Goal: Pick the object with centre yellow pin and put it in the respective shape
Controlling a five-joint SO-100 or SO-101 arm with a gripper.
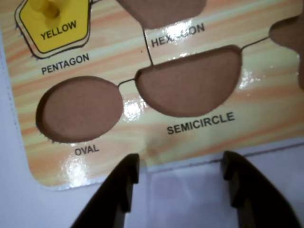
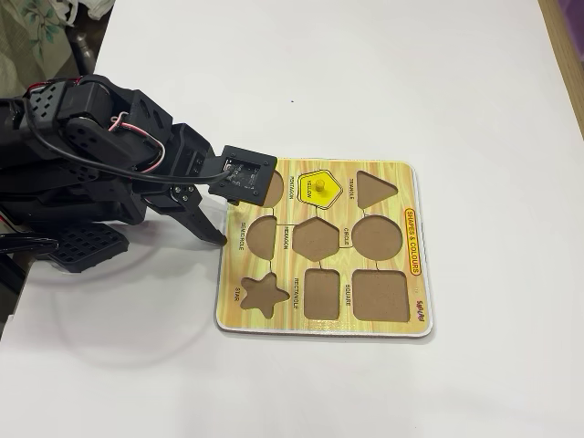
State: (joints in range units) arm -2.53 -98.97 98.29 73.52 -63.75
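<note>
A yellow pentagon piece with a yellow centre pin sits in the slot labelled PENTAGON on the wooden shape board. In the fixed view the piece lies in the board's top row. My gripper is open and empty. Its black fingertips hover over the board's near edge, below the empty oval and semicircle slots. In the fixed view the gripper is at the board's left edge, apart from the piece.
The other slots are empty: hexagon, circle, triangle, star, rectangle and square. The board lies on a white table. My arm's body fills the left side.
</note>
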